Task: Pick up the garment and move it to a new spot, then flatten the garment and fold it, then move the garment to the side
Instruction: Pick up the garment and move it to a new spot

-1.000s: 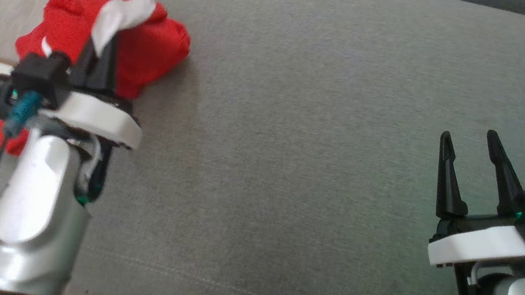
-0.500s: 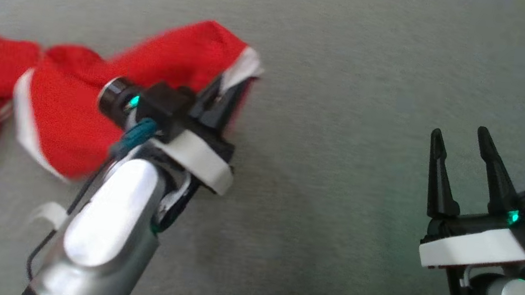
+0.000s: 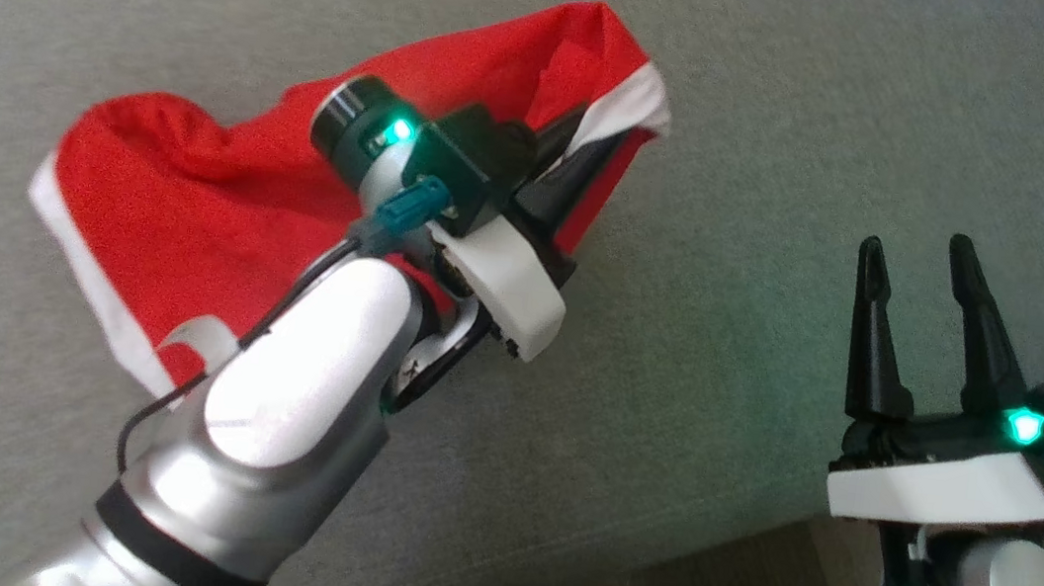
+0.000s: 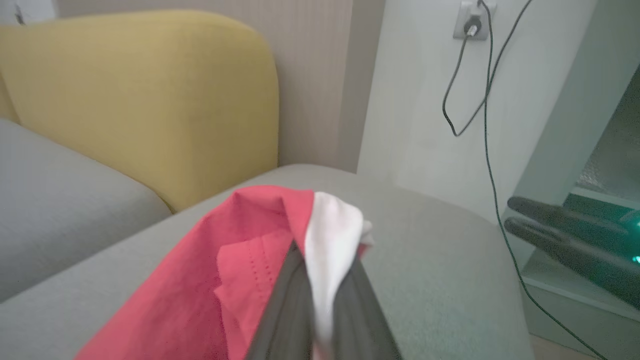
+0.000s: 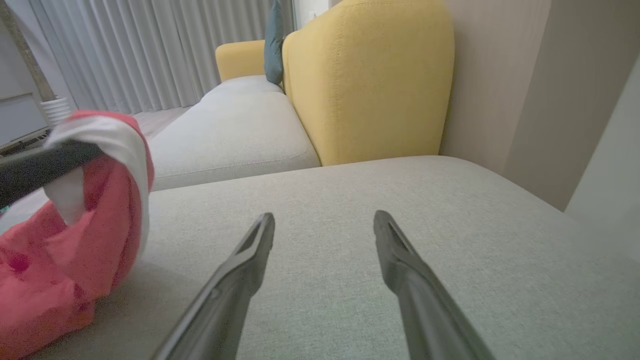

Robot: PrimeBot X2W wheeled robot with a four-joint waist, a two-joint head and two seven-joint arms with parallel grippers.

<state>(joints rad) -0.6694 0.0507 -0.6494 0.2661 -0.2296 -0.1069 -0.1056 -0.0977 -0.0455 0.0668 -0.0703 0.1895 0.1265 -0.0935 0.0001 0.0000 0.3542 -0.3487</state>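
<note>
Hauling the red garment (image 3: 192,223) out of its bunch at the edge of the sofa cushion (image 3: 802,118), the left jaws, pinching its white hem (image 3: 649,110), now trail it half-spread over mid-cushion, the relocation seemingly near done, while the right jaws wait spread and empty.

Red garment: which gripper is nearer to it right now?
Left. The left gripper is shut on the white-trimmed edge of the red garment, holding it above the grey cushion. The right gripper is open, apart from it over bare cushion.
</note>
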